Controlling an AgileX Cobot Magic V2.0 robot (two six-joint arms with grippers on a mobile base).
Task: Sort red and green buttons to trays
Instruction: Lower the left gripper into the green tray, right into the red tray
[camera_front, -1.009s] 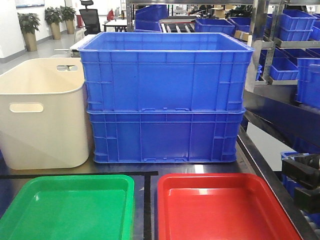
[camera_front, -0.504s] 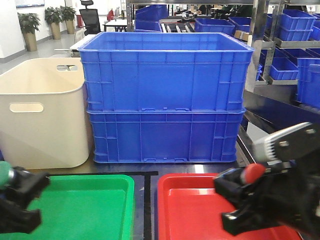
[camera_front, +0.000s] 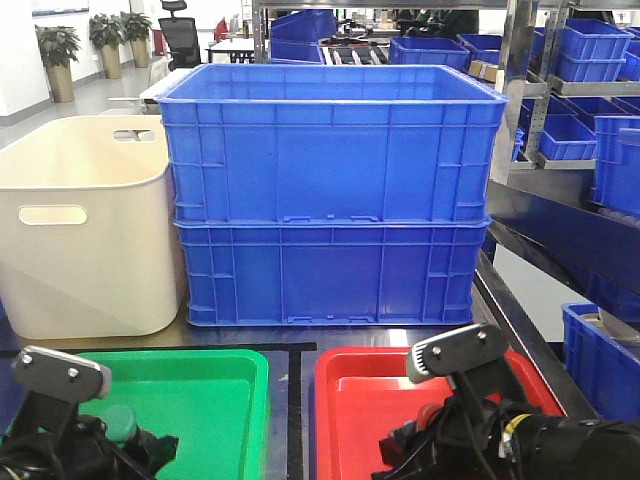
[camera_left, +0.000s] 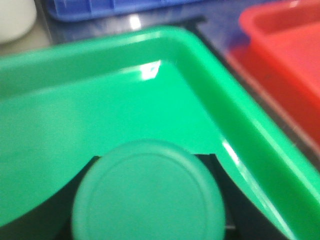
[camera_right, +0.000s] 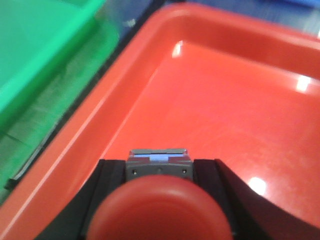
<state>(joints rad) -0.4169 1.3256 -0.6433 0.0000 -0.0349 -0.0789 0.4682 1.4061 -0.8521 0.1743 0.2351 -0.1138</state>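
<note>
The left tool is clamped on the green button over the green tray. The right tool grips the red button over the red tray. Both look small, hard and light (smooth caps, so hold the dark bodies).

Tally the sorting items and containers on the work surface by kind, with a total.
Buttons: 2, a green button in the left claw and a red button in the right claw
Trays: 2, green tray and red tray
Stacked blue crates: 2, upper and lower
Cream tub: 1
Total: 7
</note>
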